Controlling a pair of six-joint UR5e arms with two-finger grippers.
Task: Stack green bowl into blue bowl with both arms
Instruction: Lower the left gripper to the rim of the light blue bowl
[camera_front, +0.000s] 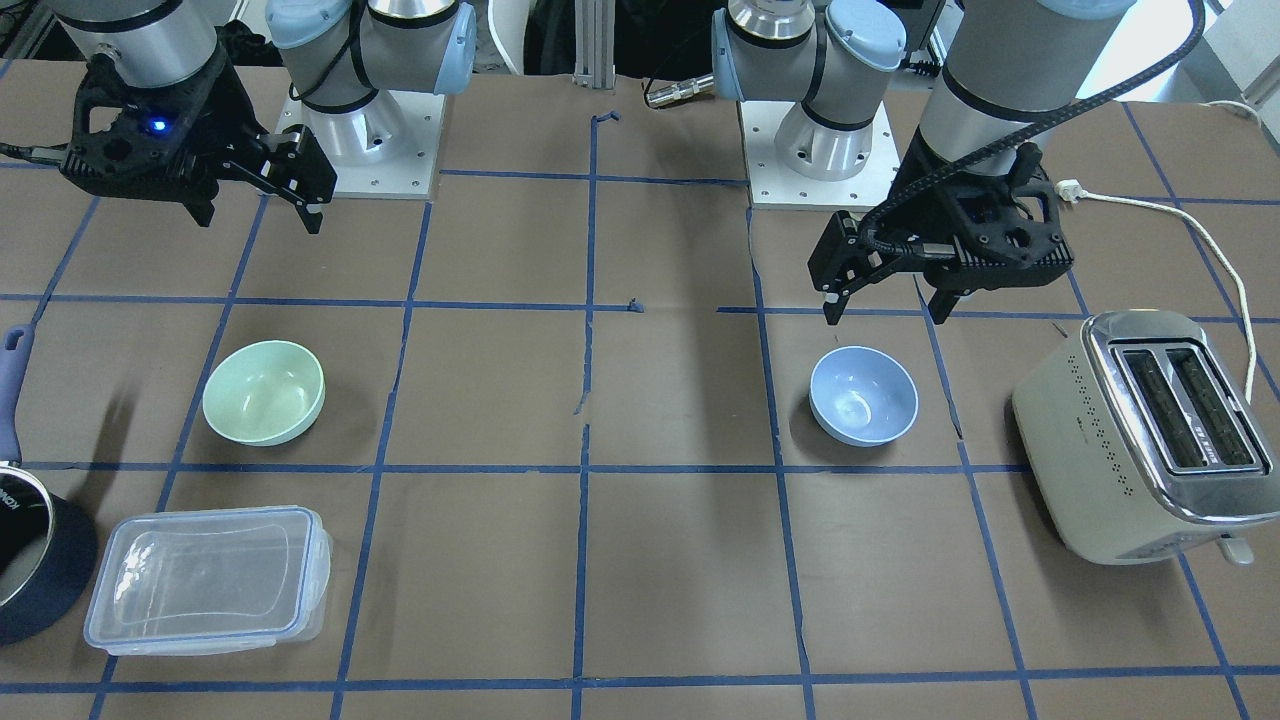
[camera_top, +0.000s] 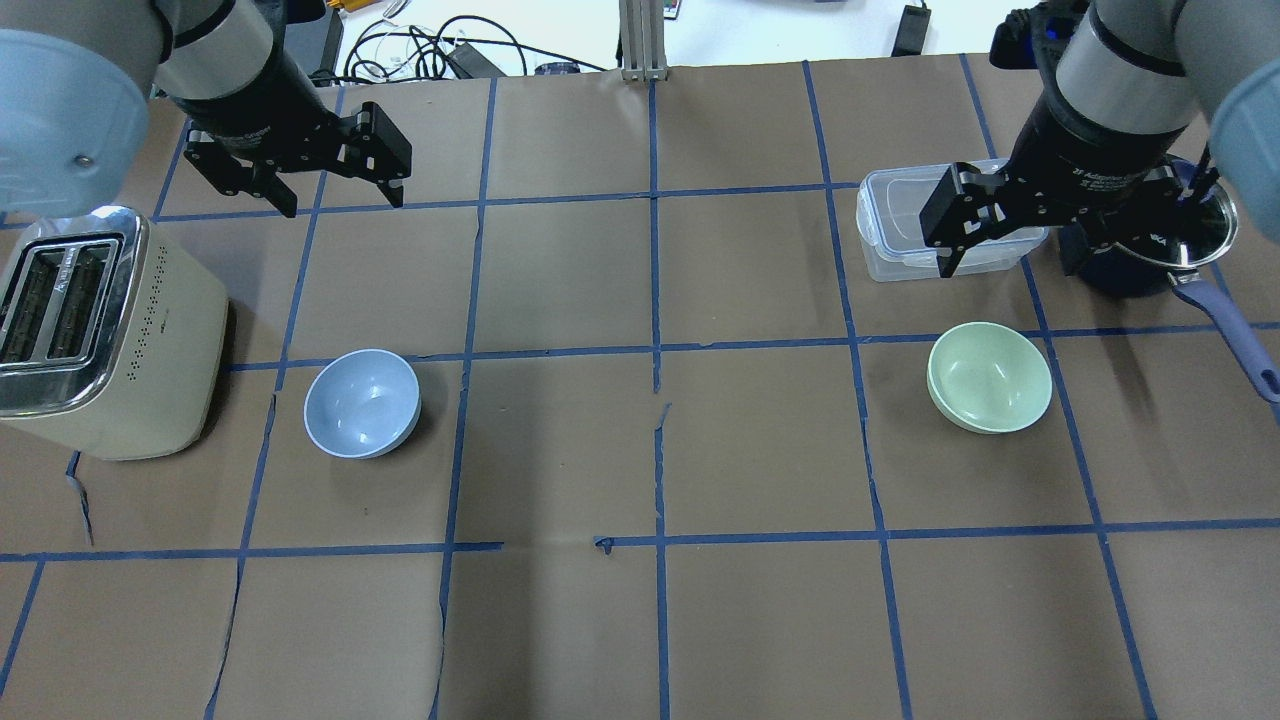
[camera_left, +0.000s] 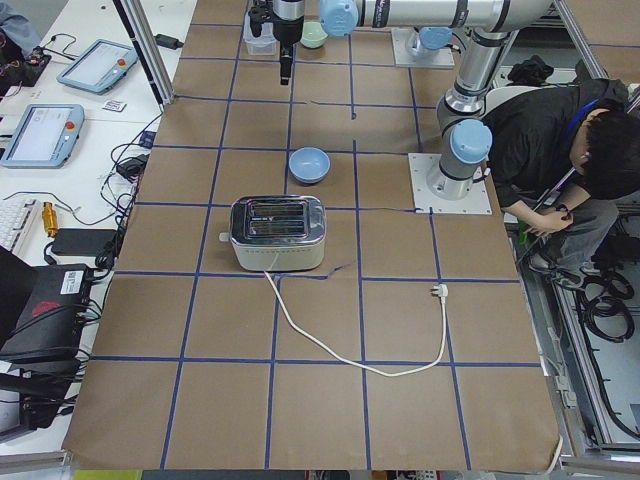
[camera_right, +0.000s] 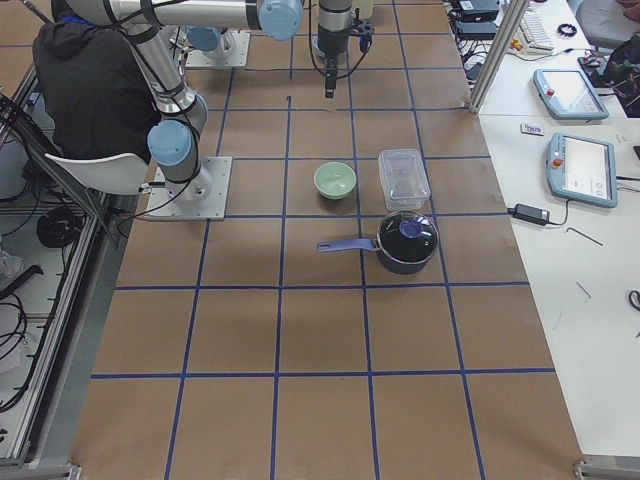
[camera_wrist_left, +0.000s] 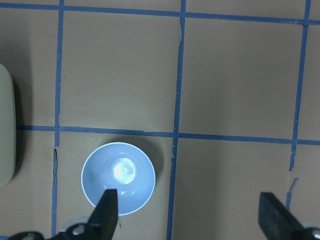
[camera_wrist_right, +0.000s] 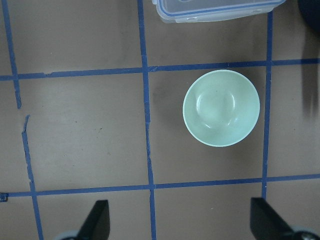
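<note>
Mint-green and periwinkle on brown paper: we show the two bowls before either has been touched. The green bowl (camera_top: 989, 377) stands upright, mouth up, on the robot's right half of the table (camera_top: 640, 450). The blue bowl (camera_top: 362, 403) stands the same way on the left half, just beside the toaster (camera_top: 110, 340). The two bowls are well apart, with the table's middle between them, so nothing is stacked yet.

The relation that matters is nearness. We judge the right gripper (camera_top: 1010, 265) to be the one placed to take the green bowl, and the left gripper (camera_top: 340, 198) to be the one placed for the blue bowl. Being round, the bowls have no long axis, so a rim grasp from any side should serve.

Both arms hang high above the table with their grippers pointing down. Each has its jaws spread wide and holds nothing. In the right wrist view the green bowl (camera_wrist_right: 221, 107) lies ahead of the fingertips (camera_wrist_right: 97, 215), between their lines and nearer the view's right one. In the left wrist view the blue bowl (camera_wrist_left: 118, 177) sits off centre, and one fingertip (camera_wrist_left: 107, 200) overlaps its rim in the picture. The clear container (camera_top: 890, 225) and the pot (camera_top: 1150, 270) lie beyond the green bowl, near the right gripper's descent.
</note>
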